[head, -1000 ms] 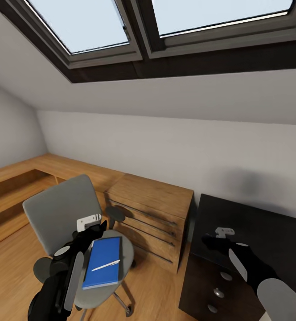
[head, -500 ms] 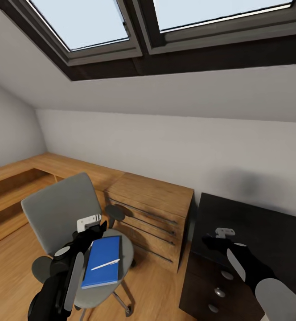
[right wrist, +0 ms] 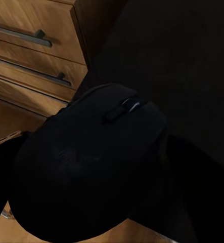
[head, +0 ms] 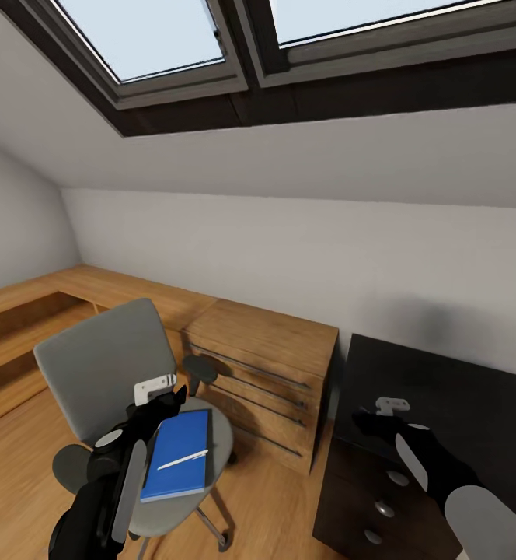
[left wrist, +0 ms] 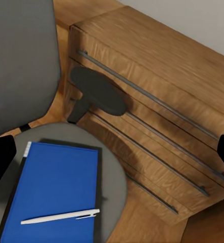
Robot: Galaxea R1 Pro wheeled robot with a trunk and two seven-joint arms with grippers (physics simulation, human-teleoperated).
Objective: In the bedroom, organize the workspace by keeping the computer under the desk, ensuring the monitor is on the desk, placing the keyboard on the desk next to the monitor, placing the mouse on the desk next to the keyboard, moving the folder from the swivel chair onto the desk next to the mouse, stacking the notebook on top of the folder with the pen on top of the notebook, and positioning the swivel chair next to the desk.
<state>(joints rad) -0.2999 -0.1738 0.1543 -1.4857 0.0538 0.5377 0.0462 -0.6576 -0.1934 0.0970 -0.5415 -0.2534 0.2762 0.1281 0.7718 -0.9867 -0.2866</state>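
While the whole view is shifting slightly, meaning camera travel and not moved things, carrying the mouse (right wrist: 91, 172) pinched in the right gripper (head: 371, 424) above the desk (head: 460, 389); holding the left gripper (head: 169, 400) spread over the pen (left wrist: 58, 216), notebook (left wrist: 56, 177) and swivel chair (head: 95, 365).

Blue notebook (head: 176, 453), white pen (head: 182, 460)

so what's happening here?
The right gripper holds the mouse over the black desk, not yet set down. The left gripper hovers open above the chair, where a blue notebook lies on the seat with the pen on top. A wooden dresser stands between chair and desk.
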